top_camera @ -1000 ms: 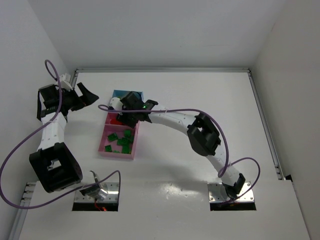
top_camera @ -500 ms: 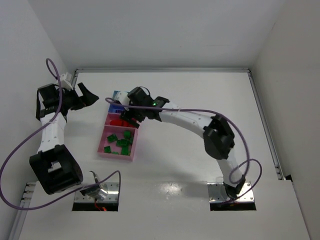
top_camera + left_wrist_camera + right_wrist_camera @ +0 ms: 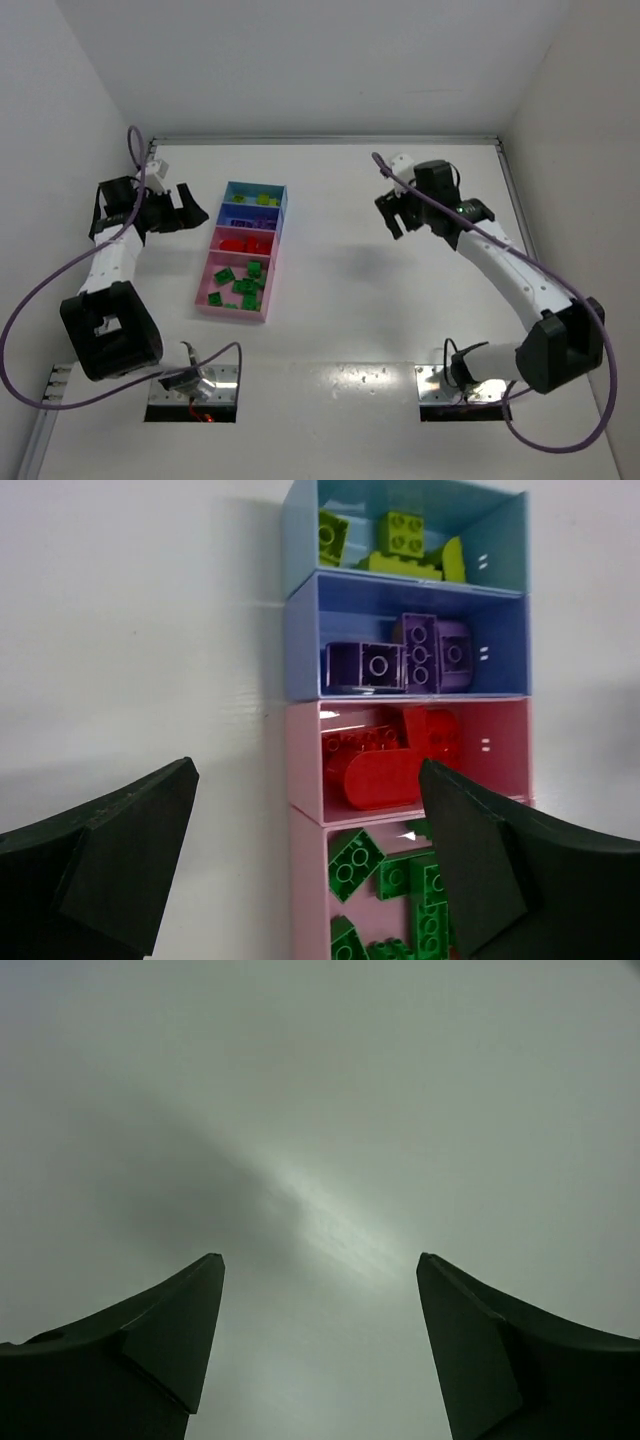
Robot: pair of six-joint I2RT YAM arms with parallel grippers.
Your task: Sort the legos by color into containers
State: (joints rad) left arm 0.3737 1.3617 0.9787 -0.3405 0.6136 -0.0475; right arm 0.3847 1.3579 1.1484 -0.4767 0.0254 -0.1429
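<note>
Now, starting at the left: the left gripper (image 3: 193, 206) hangs with its jaws spread wide and nothing between them. The containers (image 3: 232, 311) sit just beside it, at about four o'clock from its fingertips in the top view. That row runs its long axis roughly twelve to six. From the far end come lime legos (image 3: 405, 535), then purple legos (image 3: 420, 650), then red legos (image 3: 390, 775), with green legos (image 3: 355, 860) in the big near compartment (every brick I can spot is already in a bin). Across to the right: the right gripper (image 3: 393, 215) is parted too, carrying nothing, over bare table (image 3: 350, 330). It is well apart from the row, which lies near eight o'clock from it. If a stray brick turns up, the left arm looks far the nearer. By my reading the sort looks finished.
</note>
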